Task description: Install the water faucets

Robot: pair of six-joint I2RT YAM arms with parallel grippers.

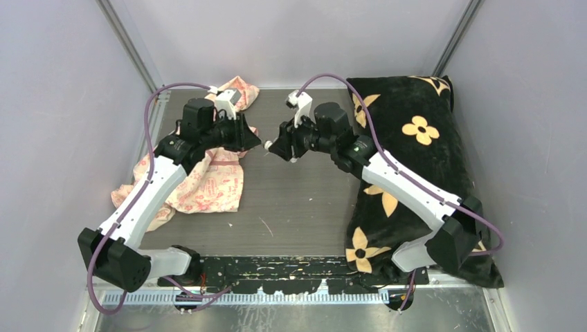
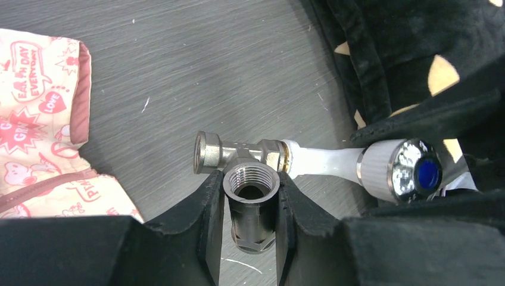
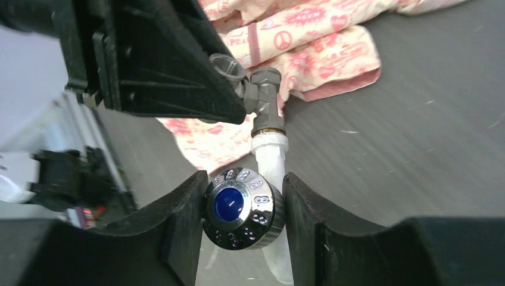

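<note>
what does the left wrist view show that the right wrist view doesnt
Only left wrist: the open threaded mouth of the grey fitting, clamped in the left tool, and the black flowered cushion. Only right wrist: the right tool closed on the blue-centred knob, seen face-on. Both: the white tap and the pink printed cloth.

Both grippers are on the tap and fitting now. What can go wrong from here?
1. The right gripper holds the tap only by its round shiny knob; a twist may slip or just turn the knob.
2. The left gripper pinches the fitting by one threaded port; torque could rock it and cross the thread where the tap joins it.
</note>
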